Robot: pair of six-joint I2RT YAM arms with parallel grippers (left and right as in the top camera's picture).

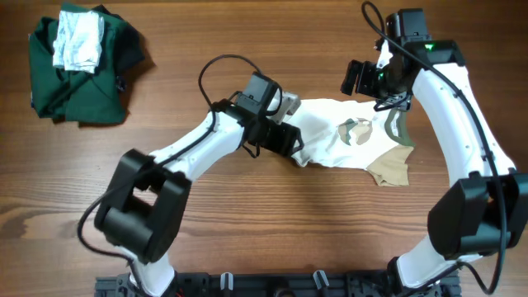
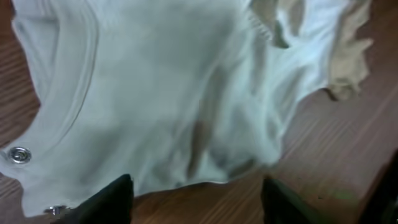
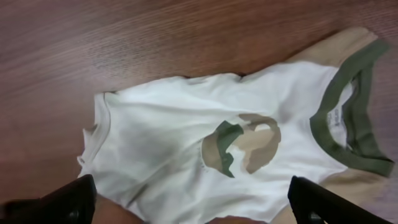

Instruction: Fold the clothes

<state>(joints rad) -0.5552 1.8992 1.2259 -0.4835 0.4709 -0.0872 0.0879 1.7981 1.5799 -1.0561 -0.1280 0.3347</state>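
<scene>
Left pincer [image 2: 197, 182] spread wide over snap hem of white garment [image 1: 326, 136], right pincer [image 3: 191, 182] likewise wide above it

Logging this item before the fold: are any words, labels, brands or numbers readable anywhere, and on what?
No text can be read in any view.
On the small garment, the chest print is a green-and-tan shape, not letters.
Inside its neckline: faint grey marks, too blurred to read.

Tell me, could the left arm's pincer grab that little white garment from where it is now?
Probably yes: the left pincer hangs open just over the snap-button end of the garment, and nothing lies between them.
</scene>
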